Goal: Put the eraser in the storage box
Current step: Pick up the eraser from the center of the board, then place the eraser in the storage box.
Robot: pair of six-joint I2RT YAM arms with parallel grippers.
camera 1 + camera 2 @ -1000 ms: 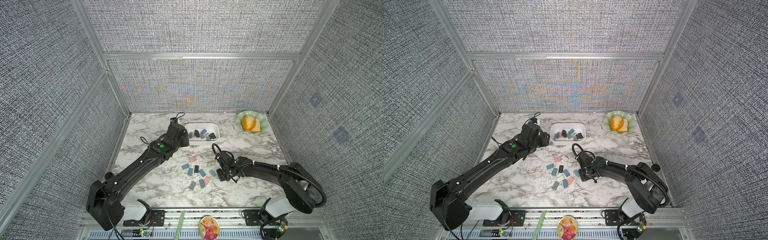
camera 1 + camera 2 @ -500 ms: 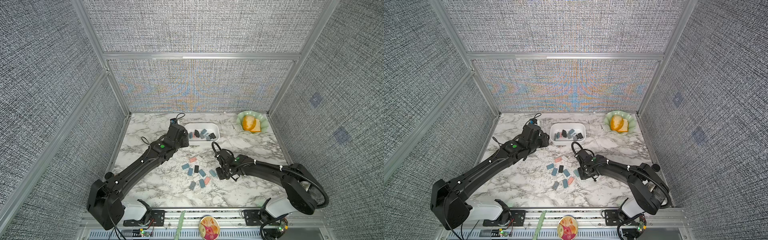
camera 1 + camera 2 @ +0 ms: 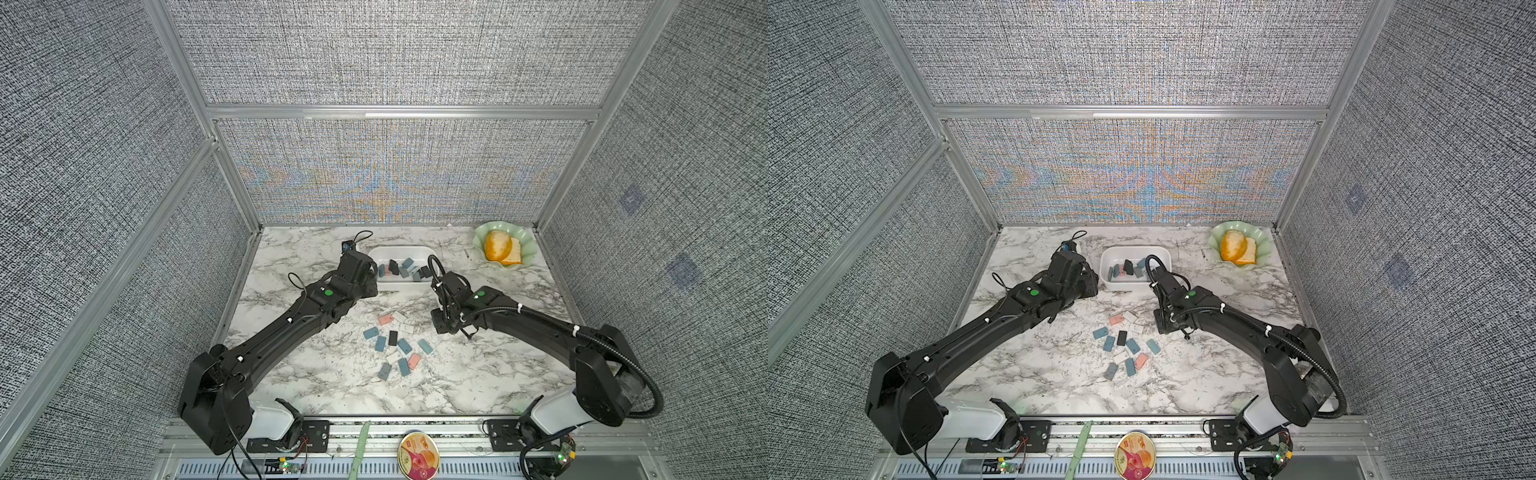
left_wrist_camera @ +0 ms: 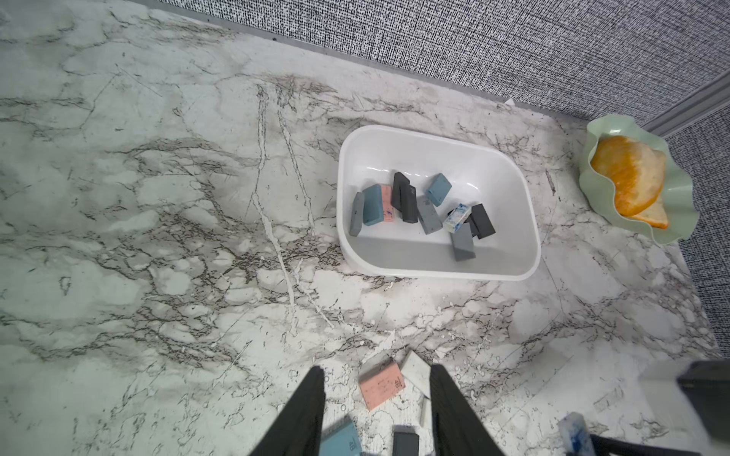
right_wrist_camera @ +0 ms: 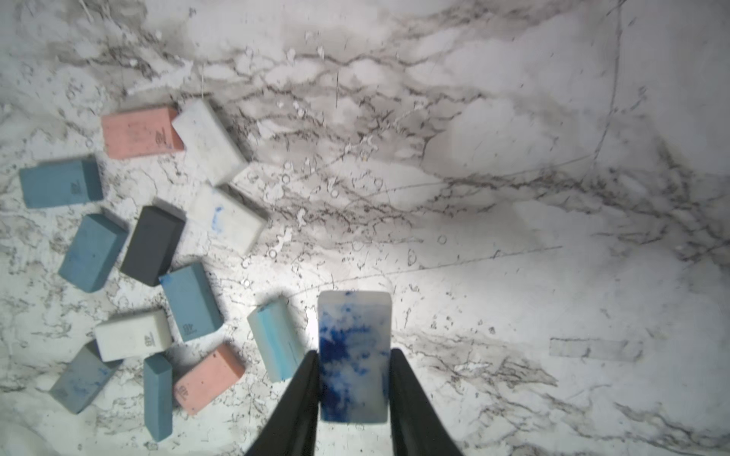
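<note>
**Right gripper clamped on a blue-blotched eraser**

On my right wrist feed, the right gripper (image 5: 353, 352) is clamped across a white eraser (image 5: 355, 316) blotched with blue. It sits just beside the loose erasers (image 5: 189, 300) scattered on the marble worktop (image 5: 513, 158). In a top view, the storage box (image 3: 397, 253) stands apart from that gripper, nearer the back wall, with stored erasers (image 4: 411, 201) inside. The left gripper (image 4: 375, 371) hangs near the box, jaws apart, holding nothing.
</note>
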